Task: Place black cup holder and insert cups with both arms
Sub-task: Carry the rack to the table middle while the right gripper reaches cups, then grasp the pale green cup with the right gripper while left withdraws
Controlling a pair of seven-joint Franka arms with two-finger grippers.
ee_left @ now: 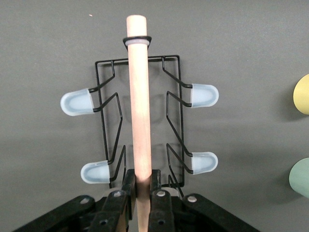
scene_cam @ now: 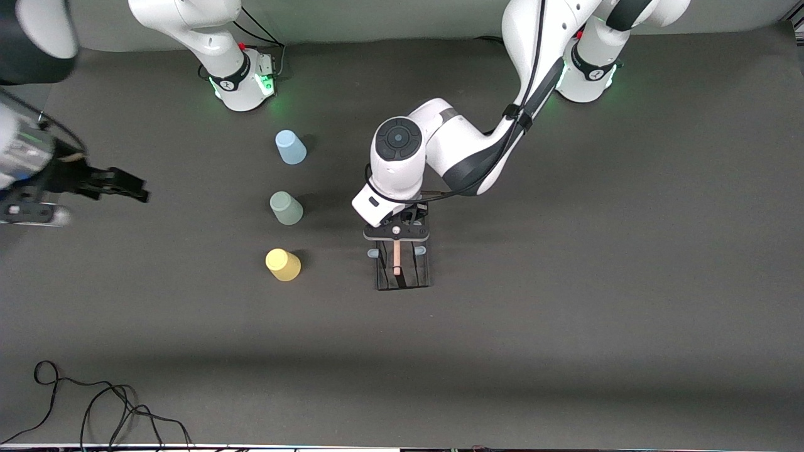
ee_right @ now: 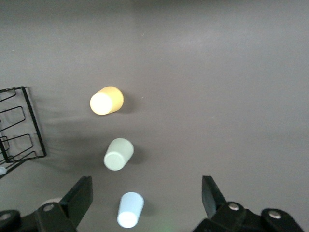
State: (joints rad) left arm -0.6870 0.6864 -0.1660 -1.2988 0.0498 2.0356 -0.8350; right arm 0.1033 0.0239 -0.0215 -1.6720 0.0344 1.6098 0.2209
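The black cup holder [scene_cam: 402, 271] stands upright mid-table; I cannot tell if it touches the table. My left gripper [scene_cam: 397, 240] is shut on its wooden rod handle [ee_left: 139, 96]. The left wrist view shows the gripper [ee_left: 141, 177], the wire rack [ee_left: 175, 121] and pale-tipped pegs [ee_left: 77, 102]. Three cups stand upside down in a row toward the right arm's end: light blue [scene_cam: 290, 147], pale green [scene_cam: 286, 208], yellow [scene_cam: 283, 264]. My right gripper [scene_cam: 129, 186] is open and empty, high over the table at the right arm's end. Its wrist view [ee_right: 146, 189] shows the yellow [ee_right: 106, 100], green [ee_right: 118, 153] and blue [ee_right: 131, 209] cups.
A loose black cable [scene_cam: 94, 402] lies near the table's front edge at the right arm's end. The arm bases [scene_cam: 242, 78] [scene_cam: 590, 69] stand along the back. The cup holder's corner shows in the right wrist view [ee_right: 17, 126].
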